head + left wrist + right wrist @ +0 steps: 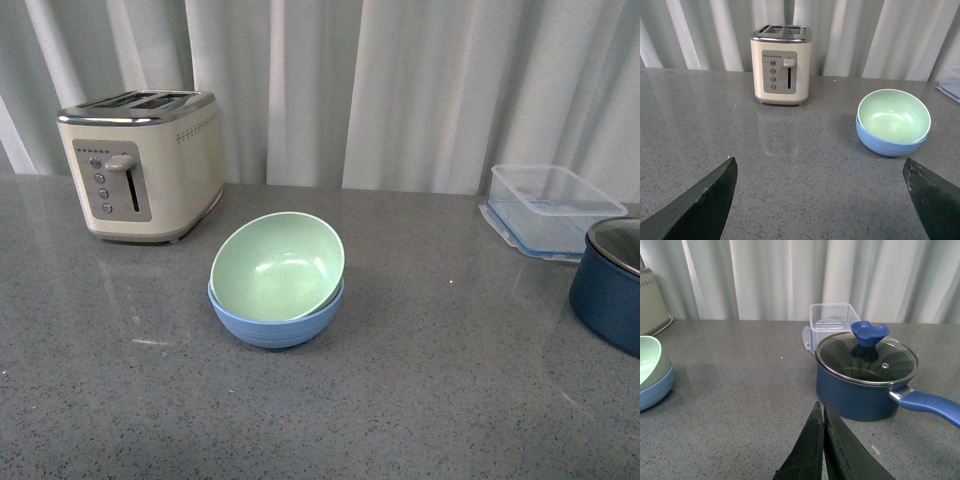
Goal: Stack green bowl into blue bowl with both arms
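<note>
Stacking looks finished: green bowl (277, 266) sits tilted inside blue bowl (275, 322), mid-tabletop, near the toaster (140, 163).
Left claw (822, 200) gapes wide, empty; right claw (823, 427) is pinched closed, empty, near the navy pot (866, 377).

A cream toaster (143, 165) with a chrome top is located at the rear left of the grey speckled counter (430, 390); its lever and four round buttons are positioned on the end panel. A clear plastic container (553, 209) is placed at the rear right, seemingly resting on its own lid, though this is not clearly resolved. A navy pot (867, 378) is positioned just in front of the container, fitted with a glass lid (867, 359) and a blue knob (869, 333). Pale pleated curtains (400, 80) are hung behind the counter.
</note>
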